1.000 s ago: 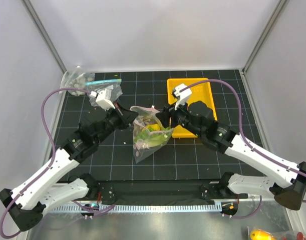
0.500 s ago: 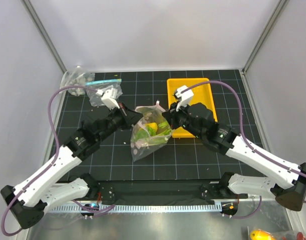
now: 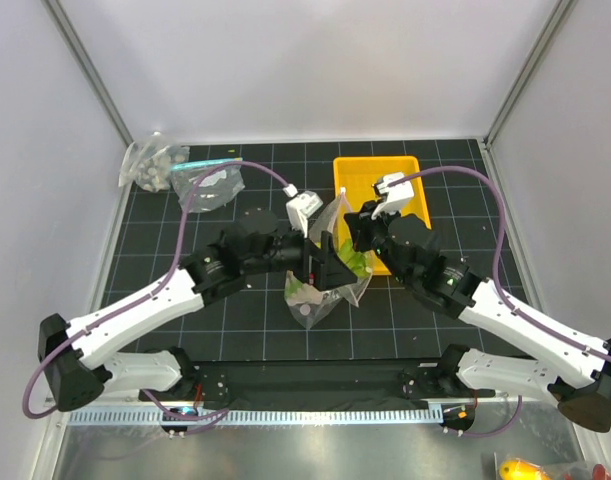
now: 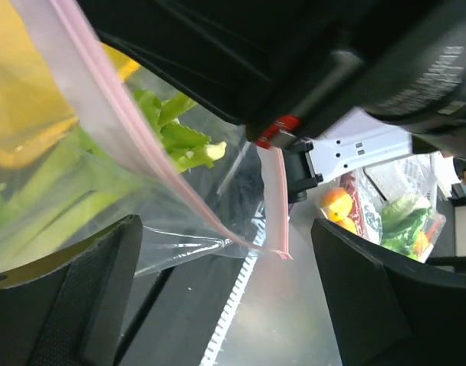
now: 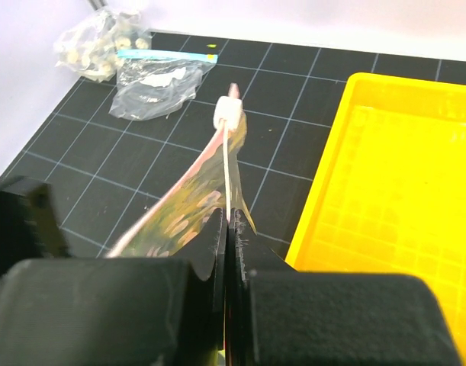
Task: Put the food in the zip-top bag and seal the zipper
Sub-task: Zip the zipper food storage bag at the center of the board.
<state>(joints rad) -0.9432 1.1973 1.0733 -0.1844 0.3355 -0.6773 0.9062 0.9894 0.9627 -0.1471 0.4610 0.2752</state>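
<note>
The zip-top bag [image 3: 323,292] hangs off the mat between the two arms, with green food [image 3: 356,263] showing through its clear wall. My right gripper [image 3: 348,227] is shut on the bag's top edge; in the right wrist view its pads [image 5: 217,229] pinch the dotted plastic [image 5: 183,210]. My left gripper [image 3: 331,268] stands open right beside the bag. In the left wrist view the pink zipper [image 4: 118,122] runs down to a loose end above the gap of that gripper [image 4: 225,305], which holds nothing. Green leek leaves [image 4: 179,137] lie inside the bag.
A yellow tray [image 3: 380,175] sits behind the right gripper, also close on the right in the right wrist view [image 5: 400,191]. Two other clear bags [image 3: 145,160] [image 3: 210,185] lie at the back left corner. Grey walls surround the black gridded mat [image 3: 165,230].
My left gripper has let go of the bag, opened wide and swung right to the bag's side. The right gripper has shut on the top edge and carried the bag rightwards.
</note>
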